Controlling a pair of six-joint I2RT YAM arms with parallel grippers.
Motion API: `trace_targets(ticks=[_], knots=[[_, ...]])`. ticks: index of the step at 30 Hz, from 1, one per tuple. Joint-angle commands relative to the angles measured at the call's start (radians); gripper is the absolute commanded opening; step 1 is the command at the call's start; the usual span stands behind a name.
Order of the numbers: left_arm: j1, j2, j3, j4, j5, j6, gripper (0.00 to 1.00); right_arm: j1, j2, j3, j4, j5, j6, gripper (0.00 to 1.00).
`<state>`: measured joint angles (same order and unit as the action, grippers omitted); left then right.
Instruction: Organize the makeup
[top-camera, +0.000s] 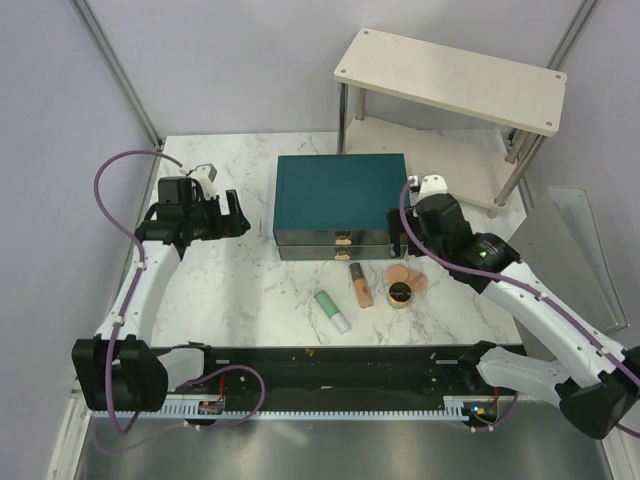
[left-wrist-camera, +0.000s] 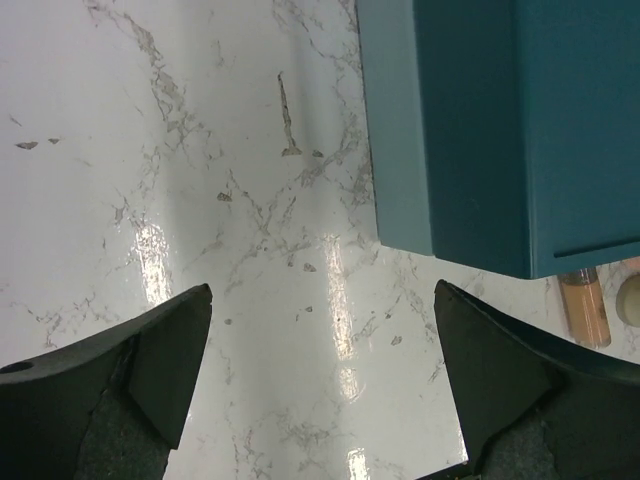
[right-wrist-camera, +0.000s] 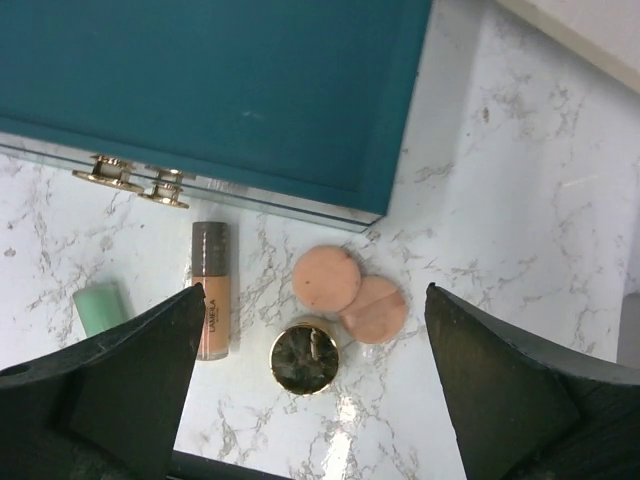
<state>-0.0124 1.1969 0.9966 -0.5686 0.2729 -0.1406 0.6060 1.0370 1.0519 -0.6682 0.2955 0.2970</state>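
Your left gripper (top-camera: 228, 214) hangs over bare table (top-camera: 210, 290), left of the teal box (top-camera: 340, 195), fingers spread, nothing held. All the makeup lies in front of the box, from near its middle to around its right edge.

- The green tube (top-camera: 332, 310) lies on its side, slanted, white cap toward the near edge.
- The tan tube (top-camera: 360, 285) sits just beside it, long axis running near-to-far, dark cap toward the box drawers.
- The gold-rimmed compact (top-camera: 401, 294) lies flat, touching or almost touching the two pink pads (top-camera: 407, 277), which overlap each other.

Your right gripper (top-camera: 403, 238) hovers at the box's right front corner, fingers wide apart and empty, with the compact and pads right below it. The right arm is clearly nearer, so I'd use that one.
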Motion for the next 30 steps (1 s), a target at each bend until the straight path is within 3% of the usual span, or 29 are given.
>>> trace_targets(ticks=[1, 7, 12, 19, 25, 30], knots=[[0.002, -0.040, -0.004, 0.024, 0.067, -0.011, 0.99, 0.104, 0.082, 0.092, -0.002, 0.108, 0.039, 0.98], [-0.007, -0.051, 0.007, 0.085, 0.230, -0.079, 0.99, 0.181, 0.150, 0.089, 0.077, 0.075, 0.091, 0.98], [-0.020, -0.060, 0.034, 0.113, 0.244, -0.109, 0.99, 0.190, 0.193, 0.091, 0.110, 0.079, 0.149, 0.98], [-0.069, 0.053, 0.069, 0.156, 0.287, -0.181, 0.94, 0.212, 0.274, 0.114, 0.144, 0.073, 0.156, 0.98], [-0.142, 0.148, 0.115, 0.196, 0.298, -0.217, 0.93, 0.235, 0.336, 0.129, 0.182, 0.036, 0.172, 0.79], [-0.179, 0.205, 0.152, 0.210, 0.292, -0.226, 0.93, 0.258, 0.379, 0.134, 0.225, 0.011, 0.209, 0.77]])
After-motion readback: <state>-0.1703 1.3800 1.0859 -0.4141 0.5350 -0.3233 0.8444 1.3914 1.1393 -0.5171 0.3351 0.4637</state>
